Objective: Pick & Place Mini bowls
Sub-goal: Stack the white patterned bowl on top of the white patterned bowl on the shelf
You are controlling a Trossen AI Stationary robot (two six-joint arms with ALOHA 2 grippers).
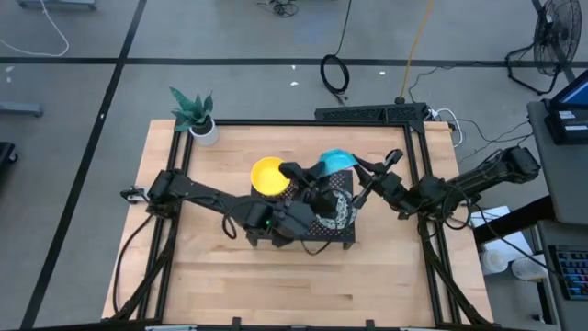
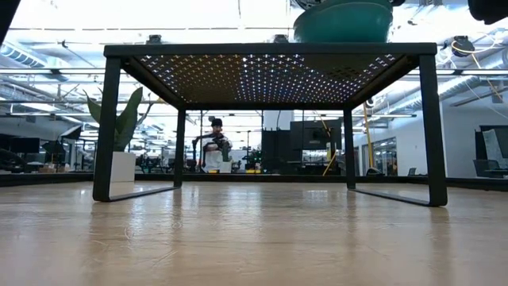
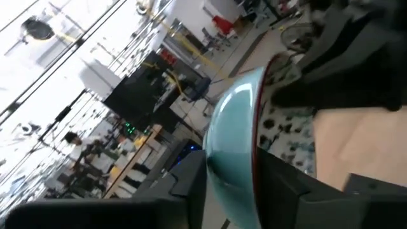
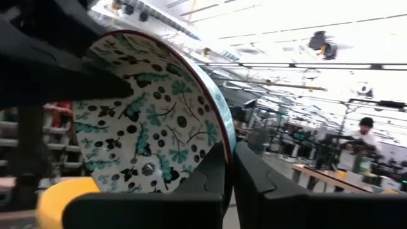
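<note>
Above the black perforated stand [image 1: 323, 230] at mid-table, one patterned mini bowl [image 1: 333, 162] is held clear of the surface, tipped steeply on edge. Its teal outer wall faces the left wrist camera and its white, blue-green patterned inside faces the right wrist camera.

Both grippers are at this bowl. The right gripper [image 4: 230, 175] has its two fingers closed narrowly over the rim, one finger inside and one outside; this rim pinch accounts for the tilt. The left gripper [image 3: 232, 184] also straddles the rim, with a finger either side of the wall. Whether it bears load, is closing in or is letting go cannot be told. Two grips on one bowl is judged to be a hand-over between arms.

A yellow mini bowl [image 1: 268, 175] sits just beside the patterned bowl, toward the left arm, at the stand's far edge. From the low view, a teal bowl underside shows at the top of the stand [image 2: 270, 49].

Other bowls are not distinguishable; the left arm covers much of the stand top. A potted plant [image 1: 197, 116] stands at the table's far left corner, well apart from the work. A person [image 4: 364, 137] is visible in the room beyond, not near the table.
</note>
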